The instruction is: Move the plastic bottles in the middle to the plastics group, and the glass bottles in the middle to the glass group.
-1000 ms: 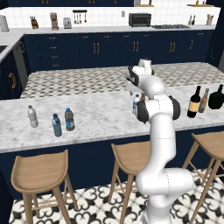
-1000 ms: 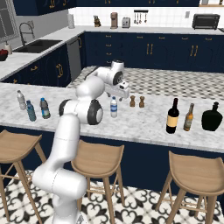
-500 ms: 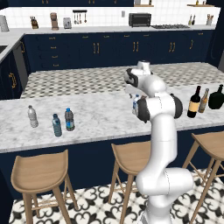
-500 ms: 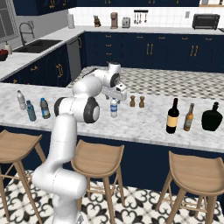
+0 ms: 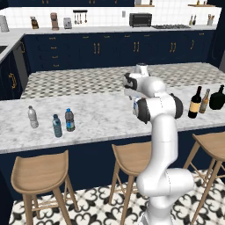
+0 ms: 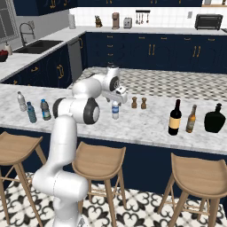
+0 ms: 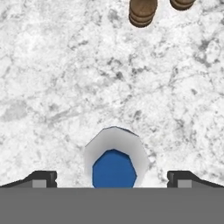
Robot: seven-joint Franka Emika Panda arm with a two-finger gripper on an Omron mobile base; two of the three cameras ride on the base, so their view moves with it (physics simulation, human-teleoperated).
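The fingers (image 7: 113, 177) stand wide, holding nothing, above the table (image 7: 57, 87). A clear bottle (image 7: 114, 159) with a blue cap stands upright directly below, midway between the fingertips.

1. Gripper (image 6: 116, 94) hangs right above a little clear bottle (image 6: 115, 109) standing on the counter (image 6: 142, 124).
2. Two brown shakers (image 6: 138, 102) just right of it.
3. Wine bottle (image 6: 175, 118), amber bottle (image 6: 191, 119), black jug (image 6: 215, 119) further right.
4. Three small bottles (image 6: 32, 107) far left.
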